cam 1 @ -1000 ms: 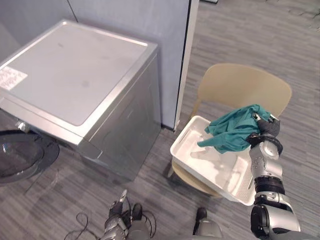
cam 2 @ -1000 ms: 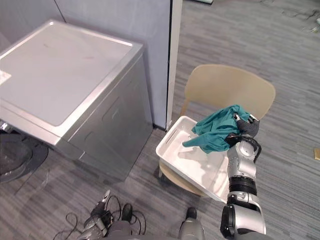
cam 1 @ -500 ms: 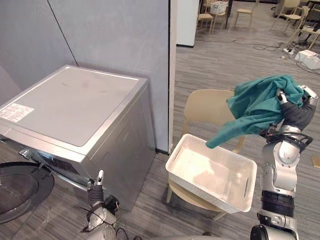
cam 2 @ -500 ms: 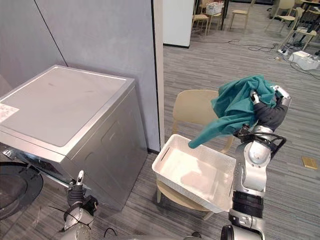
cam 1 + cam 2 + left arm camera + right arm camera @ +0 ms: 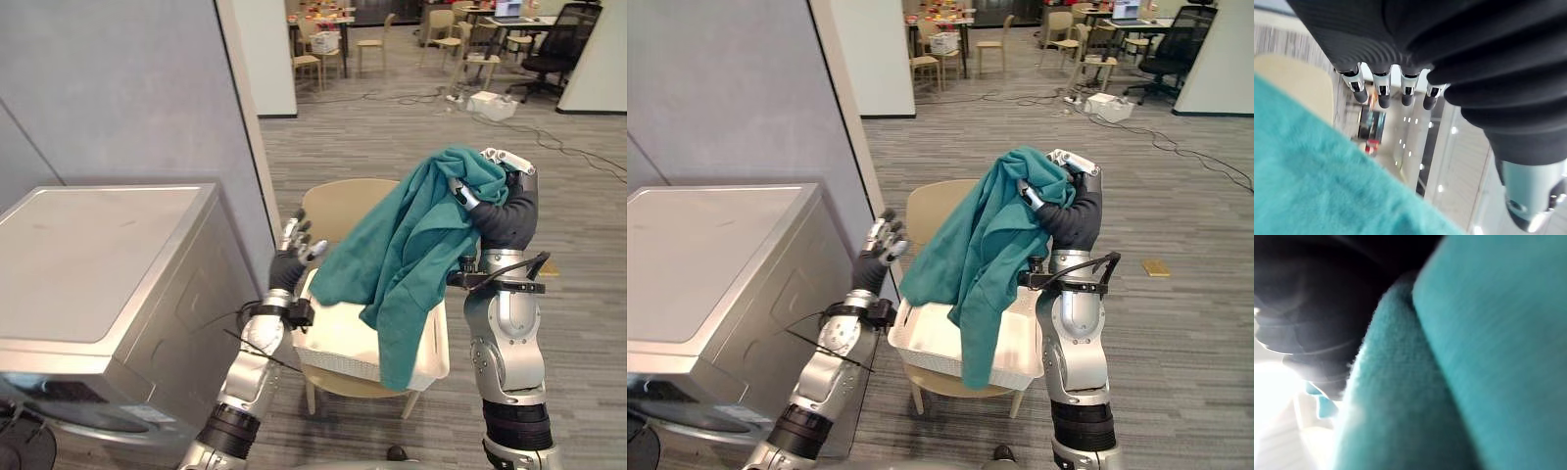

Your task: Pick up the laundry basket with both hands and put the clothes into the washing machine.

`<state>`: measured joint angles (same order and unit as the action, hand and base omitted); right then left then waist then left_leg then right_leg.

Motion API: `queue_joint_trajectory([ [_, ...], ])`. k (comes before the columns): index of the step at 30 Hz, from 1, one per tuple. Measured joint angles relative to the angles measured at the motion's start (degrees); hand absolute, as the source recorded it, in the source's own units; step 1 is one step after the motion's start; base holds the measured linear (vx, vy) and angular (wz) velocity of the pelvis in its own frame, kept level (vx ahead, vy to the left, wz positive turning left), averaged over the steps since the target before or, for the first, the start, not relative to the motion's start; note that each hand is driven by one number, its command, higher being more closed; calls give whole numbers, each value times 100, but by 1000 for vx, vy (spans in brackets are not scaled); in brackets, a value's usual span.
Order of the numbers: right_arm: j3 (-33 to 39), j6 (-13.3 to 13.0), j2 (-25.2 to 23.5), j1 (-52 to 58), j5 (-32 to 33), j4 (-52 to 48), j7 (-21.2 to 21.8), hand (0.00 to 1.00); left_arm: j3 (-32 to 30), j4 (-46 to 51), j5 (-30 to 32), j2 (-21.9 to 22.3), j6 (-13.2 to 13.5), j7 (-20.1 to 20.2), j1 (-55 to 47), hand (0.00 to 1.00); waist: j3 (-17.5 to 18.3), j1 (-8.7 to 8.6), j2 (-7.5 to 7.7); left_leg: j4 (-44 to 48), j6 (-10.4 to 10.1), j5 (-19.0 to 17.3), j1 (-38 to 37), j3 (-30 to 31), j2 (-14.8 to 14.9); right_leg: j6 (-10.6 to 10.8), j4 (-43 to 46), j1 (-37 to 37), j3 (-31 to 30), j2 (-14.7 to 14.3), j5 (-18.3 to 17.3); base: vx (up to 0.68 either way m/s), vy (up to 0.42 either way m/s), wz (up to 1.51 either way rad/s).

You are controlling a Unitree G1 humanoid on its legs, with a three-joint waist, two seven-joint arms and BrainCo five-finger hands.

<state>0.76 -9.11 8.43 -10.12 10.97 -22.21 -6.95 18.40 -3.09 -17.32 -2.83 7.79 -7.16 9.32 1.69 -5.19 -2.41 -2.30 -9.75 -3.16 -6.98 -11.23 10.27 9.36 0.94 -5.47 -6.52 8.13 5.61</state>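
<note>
A teal garment (image 5: pixel 411 255) hangs from my right hand (image 5: pixel 495 201), whose fingers are curled round its top, high above the white laundry basket (image 5: pixel 338 345); the cloth (image 5: pixel 1474 357) crowds the right wrist view. The garment's lower end drapes in front of the basket. The basket rests on a beige chair (image 5: pixel 338 201), and what lies inside it is hidden by the cloth. My left hand (image 5: pixel 292 257) is raised beside the garment's left edge with fingers (image 5: pixel 1382 93) straight and holds nothing; teal cloth (image 5: pixel 1312 176) hangs just to the right of it. The silver washing machine (image 5: pixel 88 264) stands at the left.
A grey partition wall (image 5: pixel 127 88) rises behind the washing machine and ends by the chair. Grey plank floor (image 5: pixel 578 284) stretches to the right of the chair. Tables, chairs and cables (image 5: pixel 470 69) stand far back in the room.
The camera has tilted up. My right hand has lifted the teal garment higher, so it hangs long. My left hand has risen from near the floor to beside the cloth.
</note>
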Motion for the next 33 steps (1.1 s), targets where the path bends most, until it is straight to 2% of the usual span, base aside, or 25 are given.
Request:
queue_joint_trajectory([
  [1, -93, 0, 1, 9, 20, 0, 18, 100, 144, -4, -18, 4, -2, 28, 111, 0, 3, -45, -6, -1, 3, 2, -32, 0, 0, -19, -2, 2, -5, -3, 20, 66, 3, -13],
  [14, -659, -8, -19, 8, 42, -191, 198, 100, 1292, -402, -245, 47, 24, 196, 1296, 0, 7, -37, -8, -92, 20, -20, -178, 19, -30, 81, 16, 128, -43, 9, -54, 5, 0, -1],
  [22, -888, -67, -77, 11, 108, -344, 170, 100, 1537, -626, -943, 99, 23, 52, 1798, 0, 21, -79, -30, -94, 20, -19, -175, 20, -29, 78, 17, 127, -27, 14, -60, 0, 0, 0],
  [23, -919, -69, -82, 12, 152, -365, 166, 100, 1547, -627, -997, 99, 23, 45, 1855, 100, 21, -83, -30, -94, 20, -19, -175, 20, -29, 78, 17, 127, -27, 14, -60, 0, 0, 0],
  [33, -905, -186, -125, 76, 249, -404, -85, 100, 1755, -601, -1237, 100, 164, -56, 2077, 100, 21, -228, -30, -87, 23, -24, -173, -7, -29, 68, 28, 124, -17, 19, -69, 0, 0, 0],
])
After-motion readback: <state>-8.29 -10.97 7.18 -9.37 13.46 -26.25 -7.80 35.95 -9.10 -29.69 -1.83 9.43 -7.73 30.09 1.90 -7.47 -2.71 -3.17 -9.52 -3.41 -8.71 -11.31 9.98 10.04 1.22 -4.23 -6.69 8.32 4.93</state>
